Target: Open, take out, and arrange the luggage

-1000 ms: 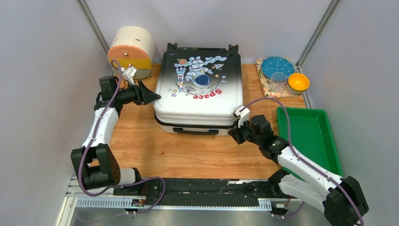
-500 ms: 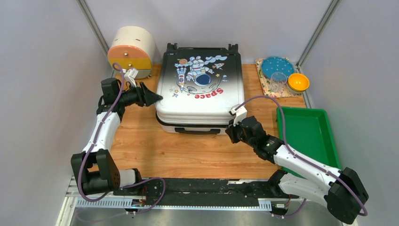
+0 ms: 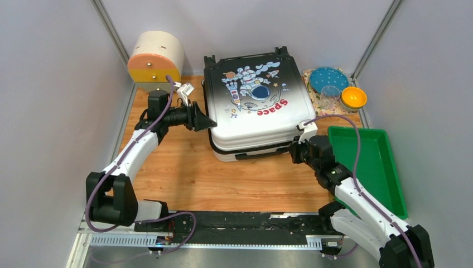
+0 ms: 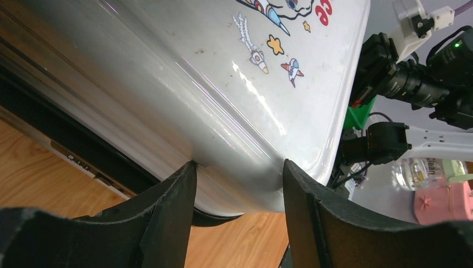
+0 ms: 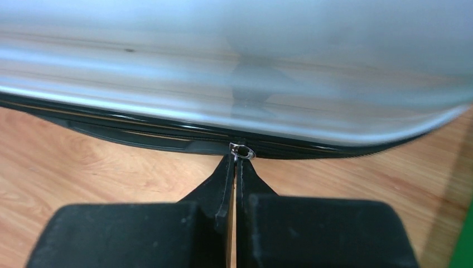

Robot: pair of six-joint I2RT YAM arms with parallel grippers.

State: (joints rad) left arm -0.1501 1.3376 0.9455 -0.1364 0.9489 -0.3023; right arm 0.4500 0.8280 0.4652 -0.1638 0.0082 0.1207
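Note:
The luggage (image 3: 254, 106), a white-to-black hard shell with an astronaut and red "Space", lies flat and closed at the back middle of the table, turned slightly askew. My left gripper (image 3: 209, 124) is closed on the shell's near left corner. In the left wrist view the two black fingers (image 4: 178, 195) straddle the rounded white corner of the luggage (image 4: 223, 84). My right gripper (image 3: 294, 151) is at the near right corner, shut on the small metal zipper pull (image 5: 243, 151) on the black zip band under the luggage shell (image 5: 234, 67).
A round cream box (image 3: 156, 58) with orange and yellow drawers stands at the back left. A green tray (image 3: 365, 162) lies along the right side. Behind it a mat holds a blue plate (image 3: 329, 78), a clear cup (image 3: 330, 96) and an orange bowl (image 3: 353, 97).
The luggage has slid to the right and turned a little counter-clockwise. My left gripper followed it rightward, still gripping the corner. The right gripper moved right with the zipper pull still pinched.

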